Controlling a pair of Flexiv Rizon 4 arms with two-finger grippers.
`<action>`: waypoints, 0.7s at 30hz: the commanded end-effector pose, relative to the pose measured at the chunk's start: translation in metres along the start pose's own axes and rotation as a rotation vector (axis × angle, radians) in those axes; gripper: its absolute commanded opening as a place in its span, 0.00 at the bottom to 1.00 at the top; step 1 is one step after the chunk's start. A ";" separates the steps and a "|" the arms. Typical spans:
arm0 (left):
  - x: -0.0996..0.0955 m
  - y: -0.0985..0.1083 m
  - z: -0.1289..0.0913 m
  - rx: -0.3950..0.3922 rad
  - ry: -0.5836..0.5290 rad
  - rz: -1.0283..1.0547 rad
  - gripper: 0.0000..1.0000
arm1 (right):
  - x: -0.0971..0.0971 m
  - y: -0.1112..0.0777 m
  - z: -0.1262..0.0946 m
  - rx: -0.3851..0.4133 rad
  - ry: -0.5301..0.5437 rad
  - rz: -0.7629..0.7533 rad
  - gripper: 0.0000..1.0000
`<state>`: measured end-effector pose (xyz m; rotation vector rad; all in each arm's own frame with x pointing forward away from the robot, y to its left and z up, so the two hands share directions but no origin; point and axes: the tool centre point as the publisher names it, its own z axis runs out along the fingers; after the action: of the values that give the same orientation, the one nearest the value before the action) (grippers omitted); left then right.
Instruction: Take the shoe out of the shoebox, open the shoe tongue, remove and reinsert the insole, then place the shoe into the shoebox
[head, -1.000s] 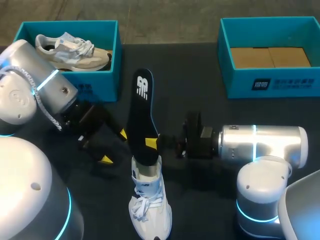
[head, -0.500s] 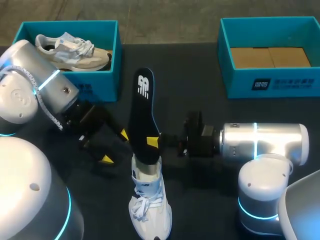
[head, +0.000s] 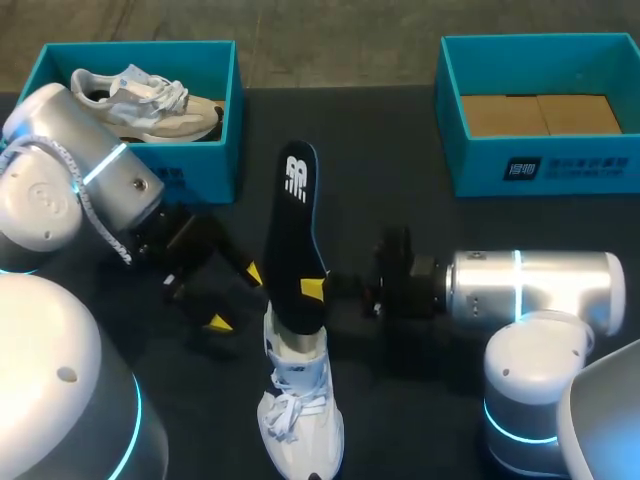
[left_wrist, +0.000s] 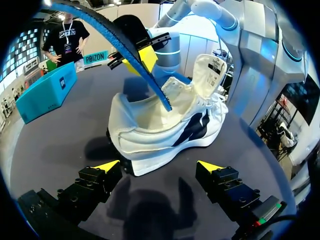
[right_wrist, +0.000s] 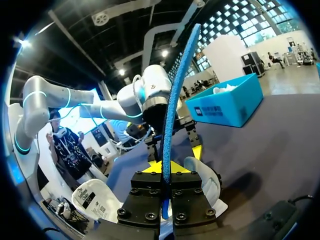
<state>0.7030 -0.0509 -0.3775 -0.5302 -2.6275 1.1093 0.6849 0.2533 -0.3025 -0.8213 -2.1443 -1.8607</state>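
Soft mesh-cloth shoe (head: 298, 412), matt foam insole (head: 293, 235), matt cardboard shoebox (head: 207, 163), dull dark table (head: 400, 215), glossy smooth left arm (head: 48, 192) casing

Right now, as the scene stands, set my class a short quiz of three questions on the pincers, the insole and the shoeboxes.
1. True or false: the right pincer is shut on the insole.
2. The left pincer is: A) shut on a lace; B) open, with the white shoe ahead of it; C) down inside a box.
3. Which one holds a second shoe, the left shoebox or the right shoebox?
Key: 1 true; 2 B; 3 the left shoebox.
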 end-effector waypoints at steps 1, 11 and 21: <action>0.000 0.000 0.001 -0.003 -0.003 -0.001 1.00 | 0.002 -0.006 -0.007 -0.007 0.005 0.003 0.00; 0.000 0.000 -0.001 -0.002 -0.002 -0.001 1.00 | 0.001 -0.010 -0.006 -0.003 0.010 0.010 0.00; -0.001 0.001 -0.001 -0.004 0.000 0.001 1.00 | 0.003 -0.006 -0.001 -0.006 0.019 0.000 0.00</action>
<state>0.7045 -0.0501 -0.3776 -0.5321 -2.6287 1.1072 0.6782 0.2495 -0.3076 -0.8022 -2.1245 -1.8703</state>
